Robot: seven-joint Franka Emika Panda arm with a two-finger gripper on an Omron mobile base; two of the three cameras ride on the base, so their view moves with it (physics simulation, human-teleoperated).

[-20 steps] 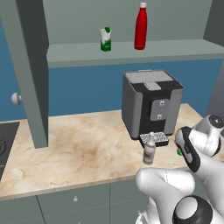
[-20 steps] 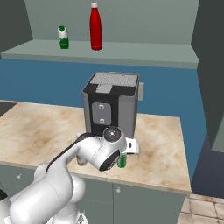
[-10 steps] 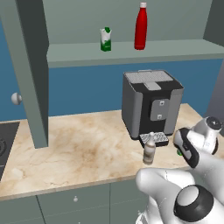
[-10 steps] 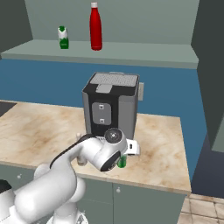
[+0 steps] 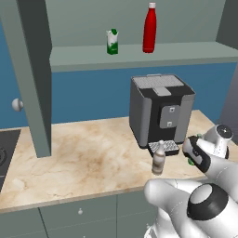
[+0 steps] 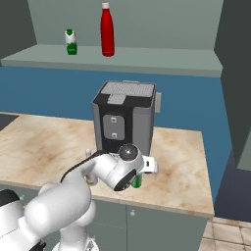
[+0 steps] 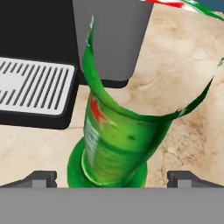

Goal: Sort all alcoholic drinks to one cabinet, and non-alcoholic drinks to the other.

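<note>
The jaws stand wide, one dark tip either side of the green bottle [image 7: 114, 148], which stands upright on the bench [image 5: 83, 158] between them, not yet gripped. The gripper [image 6: 139, 177] sits low at the bench's front edge, just beside the coffee machine [image 6: 125, 120]. The pale bottle [image 5: 159, 158] stands by the machine's drip tray. The red bottle [image 5: 149, 28] and carton [image 5: 111, 42] are on the cabinet shelf [image 5: 139, 53] above. The risk, as I judge it: closing off-centre could tip the slim bottle, or lifting could knock it against the machine.
</note>
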